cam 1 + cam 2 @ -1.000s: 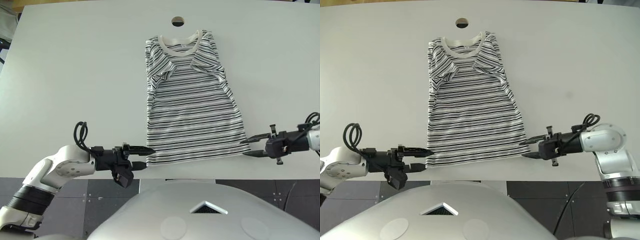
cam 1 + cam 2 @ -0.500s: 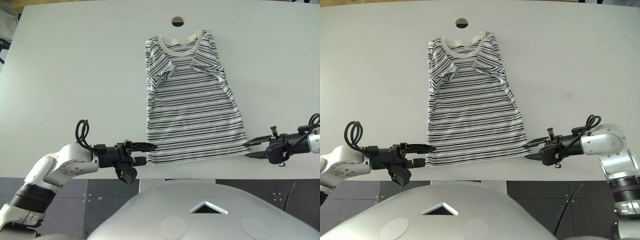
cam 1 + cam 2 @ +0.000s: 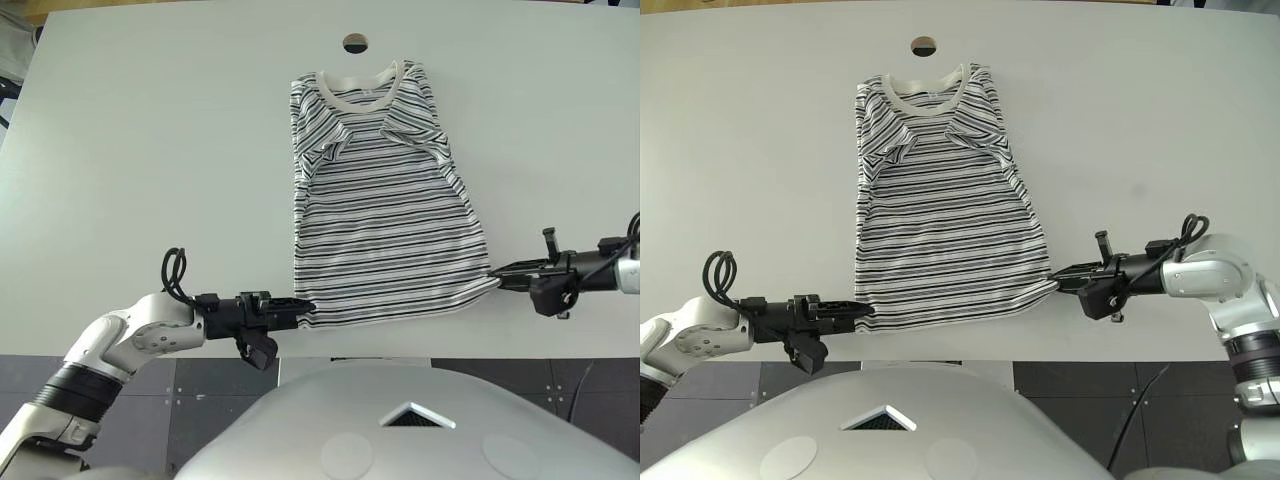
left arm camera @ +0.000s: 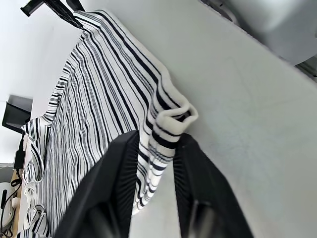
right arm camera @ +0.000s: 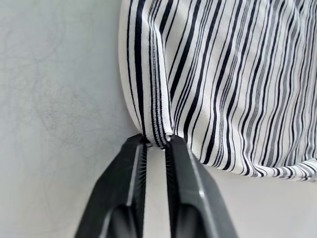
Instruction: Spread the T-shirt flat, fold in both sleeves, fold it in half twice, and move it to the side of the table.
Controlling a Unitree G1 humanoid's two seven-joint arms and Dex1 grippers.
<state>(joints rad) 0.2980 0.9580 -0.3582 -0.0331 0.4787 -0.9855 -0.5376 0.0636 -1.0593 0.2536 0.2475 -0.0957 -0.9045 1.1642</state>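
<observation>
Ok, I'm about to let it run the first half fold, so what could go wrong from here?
1. The right gripper pinches only a thin edge of the hem of the black-and-white striped T-shirt; it may slip out on lifting.
2. The left gripper holds a bunched corner, so the fold could come out uneven.
3. The folded-in sleeves lie loose near the collar and might flop open if the cloth drags.

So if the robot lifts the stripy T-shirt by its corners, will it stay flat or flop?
Probably flop: the T-shirt hem bunches into a soft loop in the left gripper. Held there and by the right gripper, its middle would likely sag. It looks thin, so probably light.
</observation>
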